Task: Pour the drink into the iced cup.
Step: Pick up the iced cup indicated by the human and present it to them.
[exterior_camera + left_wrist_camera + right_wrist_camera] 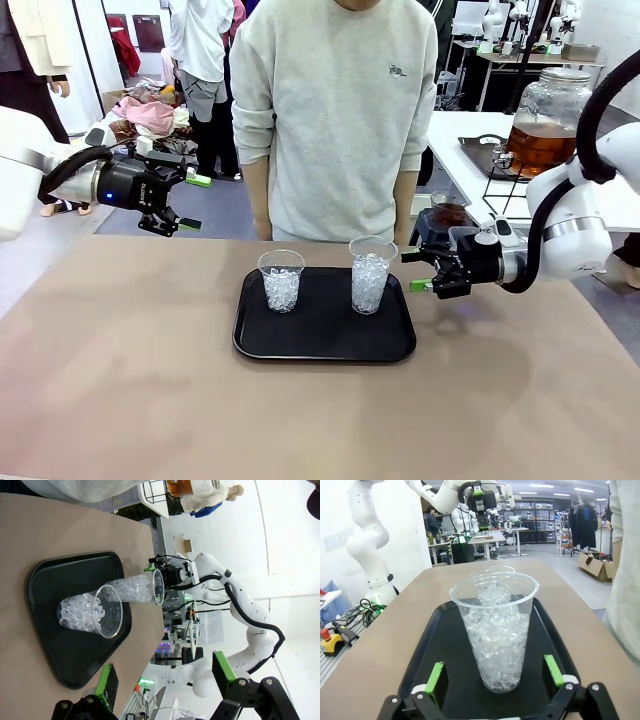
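While the right tool (413,271), fingers apart, sits at 3 o'clock of the right iced cup (371,275) on the tray (325,345), the left tool (195,203) hangs spread at 10 o'clock; drink (540,145) in jar (560,100) at 2 o'clock.

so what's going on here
Two iced cups, the left cup and the right cup, stand on a black tray. The right gripper, open, is beside the right cup, just short of it. The left gripper hangs open above the far left of the table. A person stands opposite, arms down. Both cups hold only ice.
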### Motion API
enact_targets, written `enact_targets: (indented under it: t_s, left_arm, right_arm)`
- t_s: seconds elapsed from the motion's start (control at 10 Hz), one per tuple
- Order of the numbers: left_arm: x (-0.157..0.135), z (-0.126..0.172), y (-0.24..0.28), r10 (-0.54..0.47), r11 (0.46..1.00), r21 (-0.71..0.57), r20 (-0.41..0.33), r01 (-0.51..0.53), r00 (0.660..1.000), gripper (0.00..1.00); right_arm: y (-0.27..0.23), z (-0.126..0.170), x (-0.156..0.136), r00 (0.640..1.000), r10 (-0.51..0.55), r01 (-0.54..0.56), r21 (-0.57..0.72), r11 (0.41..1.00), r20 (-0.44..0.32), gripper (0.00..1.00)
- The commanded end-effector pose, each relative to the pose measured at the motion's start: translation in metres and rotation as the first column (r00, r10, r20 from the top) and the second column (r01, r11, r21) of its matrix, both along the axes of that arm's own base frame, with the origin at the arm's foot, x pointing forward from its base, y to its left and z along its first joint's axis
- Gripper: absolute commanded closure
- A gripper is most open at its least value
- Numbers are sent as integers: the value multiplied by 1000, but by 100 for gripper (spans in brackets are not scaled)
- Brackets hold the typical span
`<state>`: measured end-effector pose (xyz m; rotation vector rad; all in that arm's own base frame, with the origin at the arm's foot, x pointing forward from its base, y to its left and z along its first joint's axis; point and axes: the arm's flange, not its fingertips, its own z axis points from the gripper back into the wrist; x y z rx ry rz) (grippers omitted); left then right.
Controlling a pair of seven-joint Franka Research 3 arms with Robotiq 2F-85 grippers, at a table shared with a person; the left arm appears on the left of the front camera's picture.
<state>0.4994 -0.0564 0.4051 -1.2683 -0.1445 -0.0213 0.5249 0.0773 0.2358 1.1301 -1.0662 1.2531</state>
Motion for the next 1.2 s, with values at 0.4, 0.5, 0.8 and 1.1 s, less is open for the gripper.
enact_targets:
  t_s: [0.4, 0.5, 0.8, 1.1]
  left_arm:
    - [0, 1, 0, 3, 1000, 2, 3, -3, 1000, 0]
    - [0, 1, 0, 3, 1000, 2, 3, -3, 1000, 0]
    - [0, 1, 0, 3, 1000, 2, 3, -3, 1000, 0]
    - [0, 1, 0, 3, 1000, 2, 3, -3, 1000, 0]
  right_arm:
    - [31, -13, 12, 999, 17, -18, 44, 999, 33, 0]
    - [33, -14, 13, 999, 19, -20, 43, 999, 32, 0]
    - [37, -12, 13, 999, 31, -32, 50, 998, 24, 0]
    - [42, -11, 12, 999, 42, -43, 55, 998, 12, 0]
